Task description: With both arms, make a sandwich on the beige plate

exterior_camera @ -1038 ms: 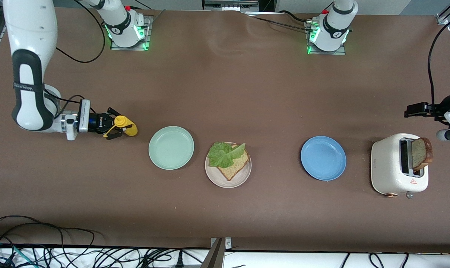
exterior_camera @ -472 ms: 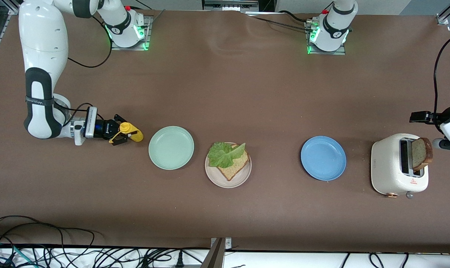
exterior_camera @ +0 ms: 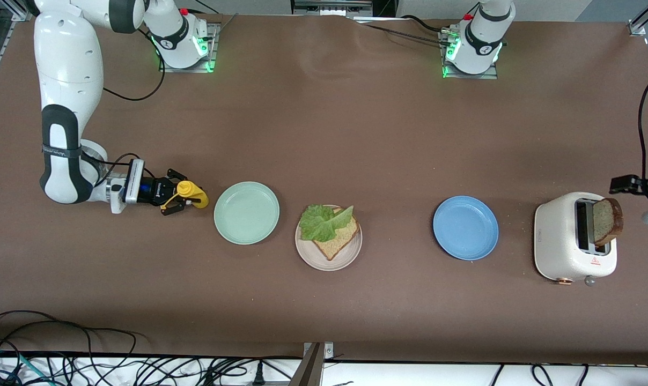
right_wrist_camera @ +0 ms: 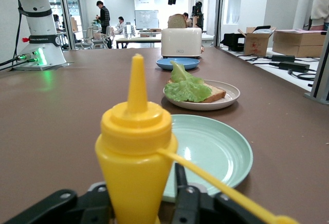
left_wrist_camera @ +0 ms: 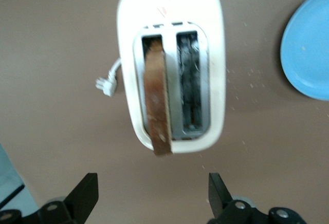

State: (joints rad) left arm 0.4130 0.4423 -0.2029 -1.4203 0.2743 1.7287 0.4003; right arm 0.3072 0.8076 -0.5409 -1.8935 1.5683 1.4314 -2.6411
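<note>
We see the beige plate (exterior_camera: 328, 256) at the middle of the table, between the green plate (exterior_camera: 246, 213) and the blue plate (exterior_camera: 465, 228). On it lies one slice of bread (exterior_camera: 339, 238) with a ruffled lettuce leaf (exterior_camera: 322, 222) on top, so the sandwich is open, no top slice on it yet. The right wrist view shows the same stack, the leaf draped over the slice.

At the right arm's end of the table we find the right gripper (exterior_camera: 180, 199) low by the table, just beside the green plate, with a yellow squeeze bottle (exterior_camera: 192, 193) standing upright between its fingers (right_wrist_camera: 187, 201). We can't tell whether those fingers are pressing the bottle or have let go of it.

At the left arm's end stands the white toaster (exterior_camera: 561, 236), with a second slice of bread (exterior_camera: 607, 219) sticking up from one slot; the other slot is empty. In the left wrist view we look straight down on it: the left gripper (left_wrist_camera: 153, 196) hangs over the toaster, fingers spread wide, gripping nothing.
</note>
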